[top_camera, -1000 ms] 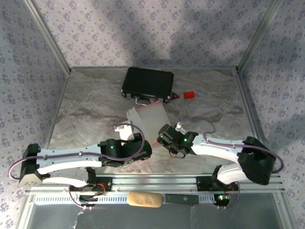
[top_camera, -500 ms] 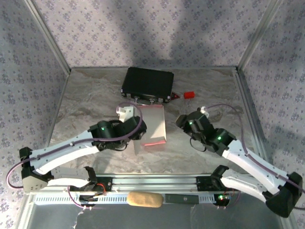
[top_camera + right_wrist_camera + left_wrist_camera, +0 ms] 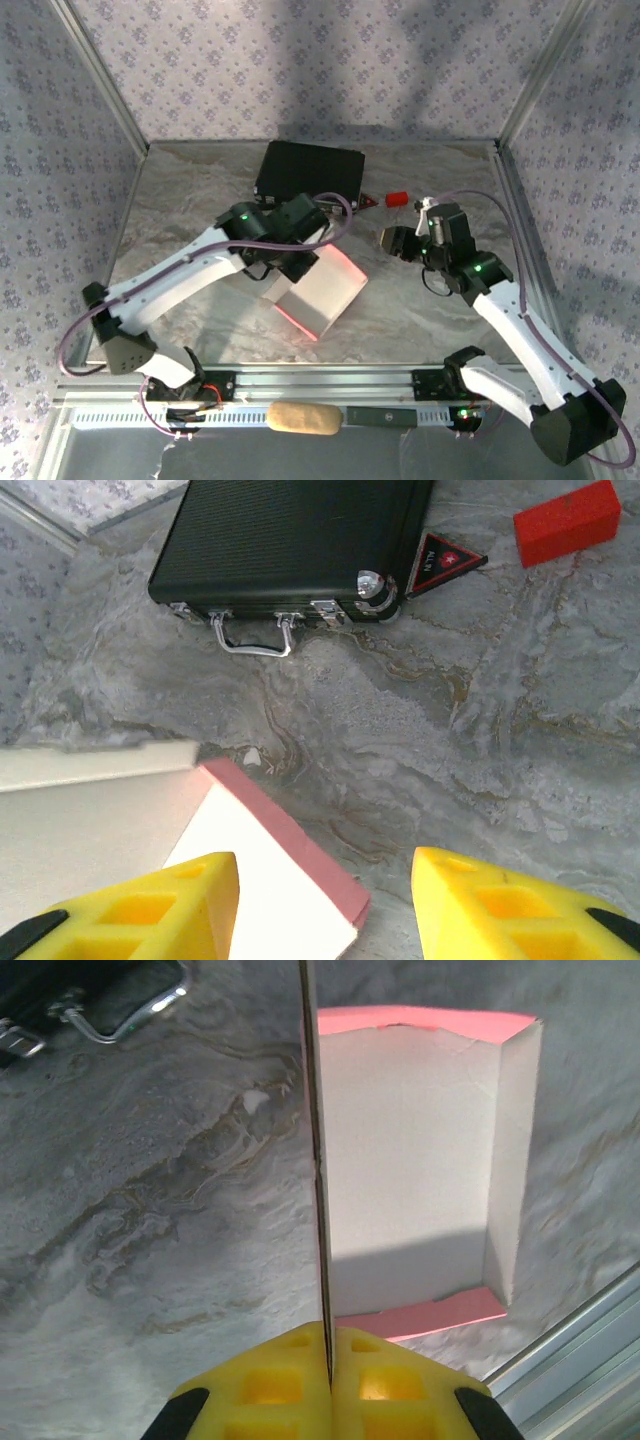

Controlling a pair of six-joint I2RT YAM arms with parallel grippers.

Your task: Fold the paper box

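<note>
Near the centre of the grey marbled table [image 3: 180, 200], a little toward 6 o'clock, the salmon-pink thin-card paper box [image 3: 325, 290] hangs above it from the left gripper as a half-formed open tray. It is pale inside, with its walls raised and its pink ends up. The left gripper [image 3: 328, 1352] has its jaws clamped on one upright panel, seen edge-on. The right gripper [image 3: 325, 900] hovers at the box's 2 o'clock, jaws moderately wide and holding nothing.

The step looks like squaring up the body. Next, the right gripper probably needs to press a loose flap inward while the left steadies the wall.

Tabs and slits are hard to make out. From above, the left arm covers the box's 11 o'clock corner, and the right wrist view cuts the box off at its lower edge. A black hard case with metal latches [image 3: 308, 172] lies at 12 o'clock.
</note>
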